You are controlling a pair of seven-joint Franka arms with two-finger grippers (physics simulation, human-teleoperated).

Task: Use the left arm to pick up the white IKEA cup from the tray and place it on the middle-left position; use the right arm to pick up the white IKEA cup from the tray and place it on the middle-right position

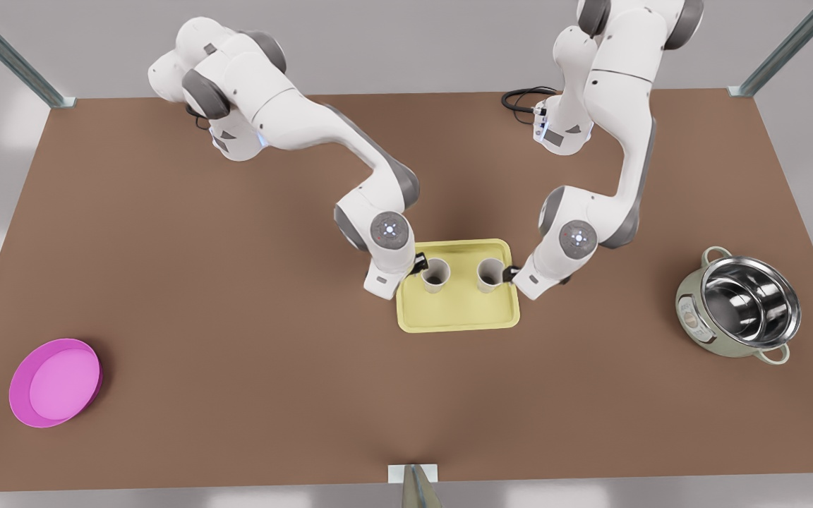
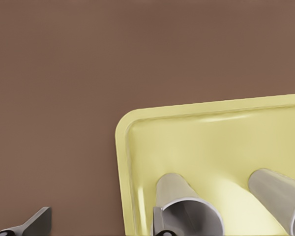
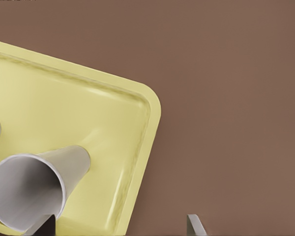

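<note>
Magenta dish [image 1: 56, 382]: one, round, smooth, shallow, on the table near the front view's left corner.
Table [image 1: 237, 339]: one, flat, matte brown.
Tray [image 1: 459, 314]: one, pale yellow, glossy, rectangular, with rounded corners and a low rim, mid-table.
White cups [image 1: 435, 274]: two, smooth, tapered, open-topped, upright side by side on the tray, an arm at each.
Left gripper [image 2: 101, 227]: fingers spread wide, holding nothing; one dark finger just beside a cup's wall, the other over bare table.
Right gripper [image 3: 120, 228]: likewise spread and empty, one finger at a cup's rim.
Pot [image 1: 739, 305]: one, shiny steel inside, two loop handles.
</note>
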